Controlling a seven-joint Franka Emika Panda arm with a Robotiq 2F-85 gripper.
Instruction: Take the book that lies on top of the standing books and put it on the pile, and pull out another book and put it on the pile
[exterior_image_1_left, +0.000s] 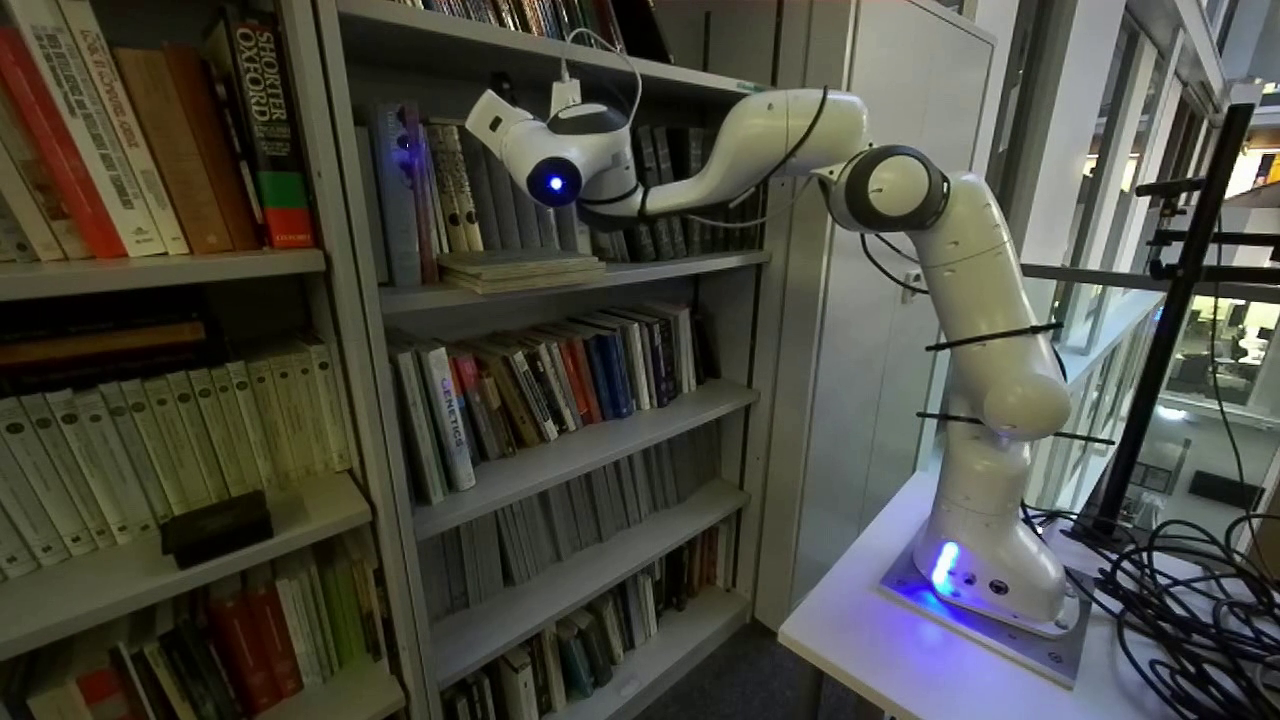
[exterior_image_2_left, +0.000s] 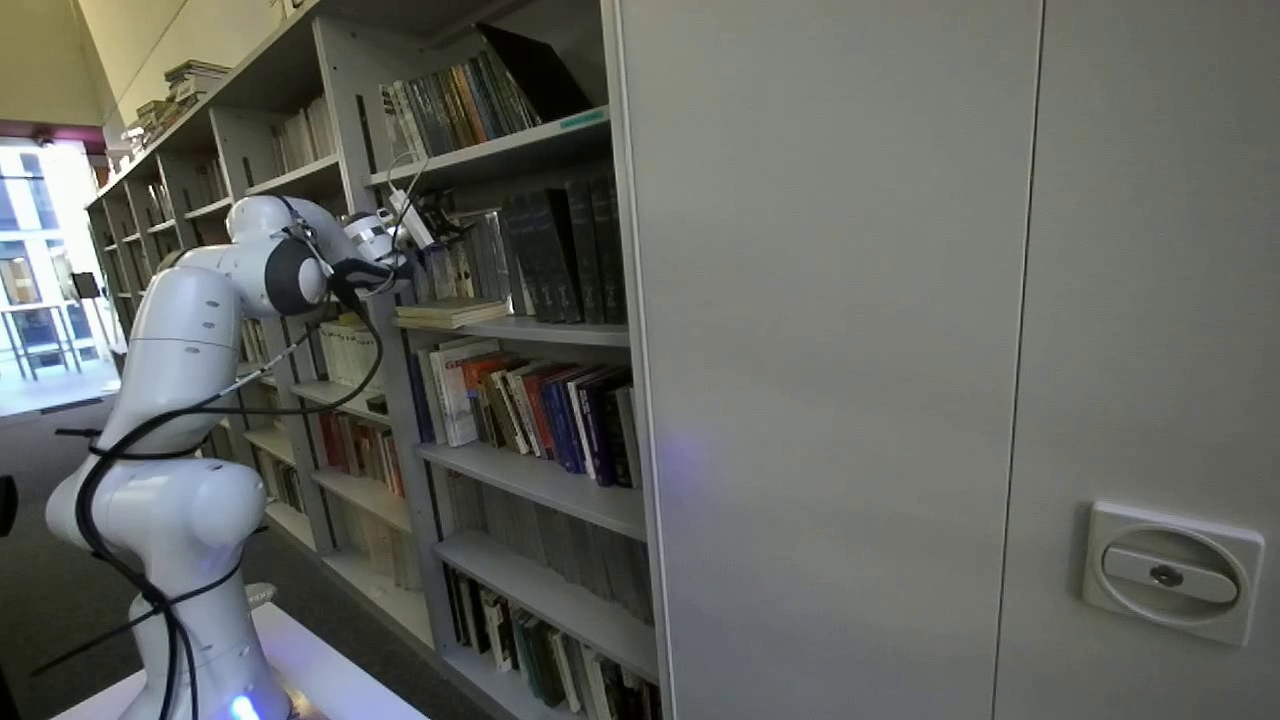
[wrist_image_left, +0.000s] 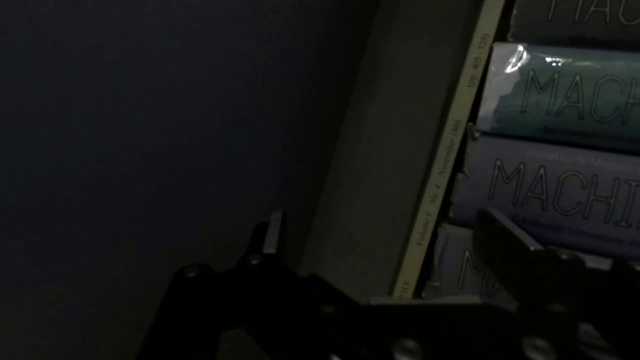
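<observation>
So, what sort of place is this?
Probably a library or an academic department's book area: a long row of bookshelves, a volume titled Genetics, and a Shorter Oxford volume.

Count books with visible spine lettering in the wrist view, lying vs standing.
Lying book: 1
Standing books: 4 (lowest in the picture partly hidden by the pincer)
Total: 5

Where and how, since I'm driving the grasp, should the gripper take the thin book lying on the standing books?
I'd take the thin book mid-spine, from the front, with the gripper astride its thickness: it lies atop the standing books, narrow spine facing out. Darkness along its underside may mean room for one jaw.
</observation>
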